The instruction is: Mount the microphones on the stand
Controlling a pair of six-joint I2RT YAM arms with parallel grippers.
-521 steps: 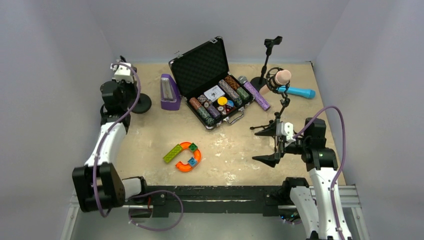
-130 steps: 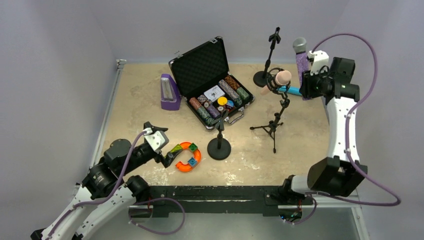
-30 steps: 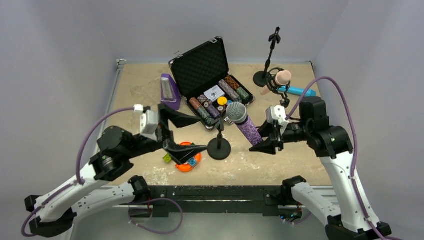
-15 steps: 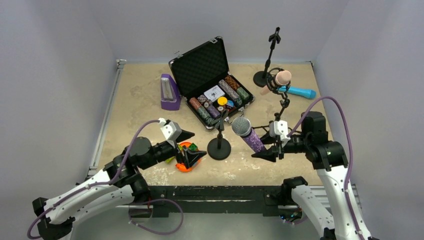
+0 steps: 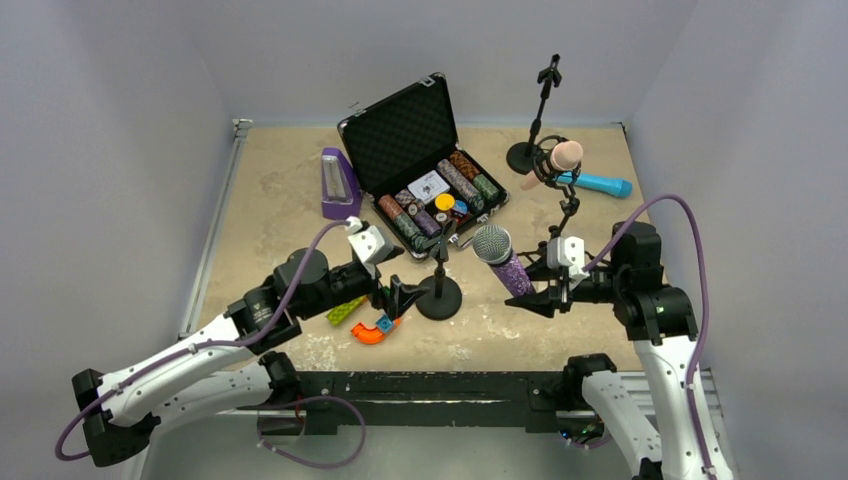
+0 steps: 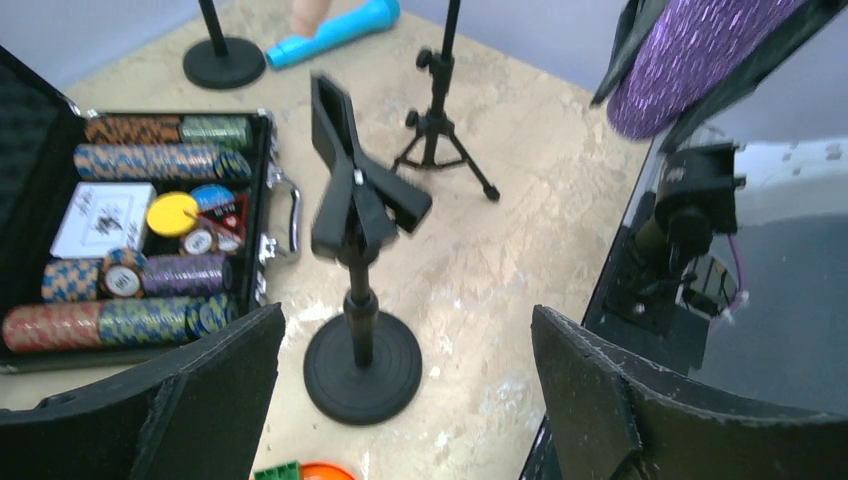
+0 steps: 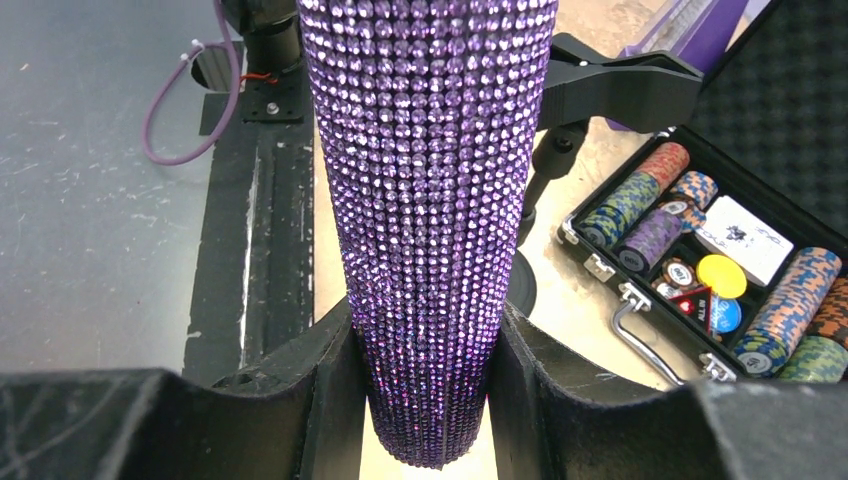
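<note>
Now the right gripper clamps the purple microphone by its tail, head up, leaving its body free for the clip of the round-base stand beside it. The left gripper, wide open, faces that stand, probably to steady it.

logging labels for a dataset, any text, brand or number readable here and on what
No text reads clearly in any view.
White card in the case: dark print, too blurred to read.
Small tokens beside it: marks too small to read.
Purple microphone: no label shows.
</note>
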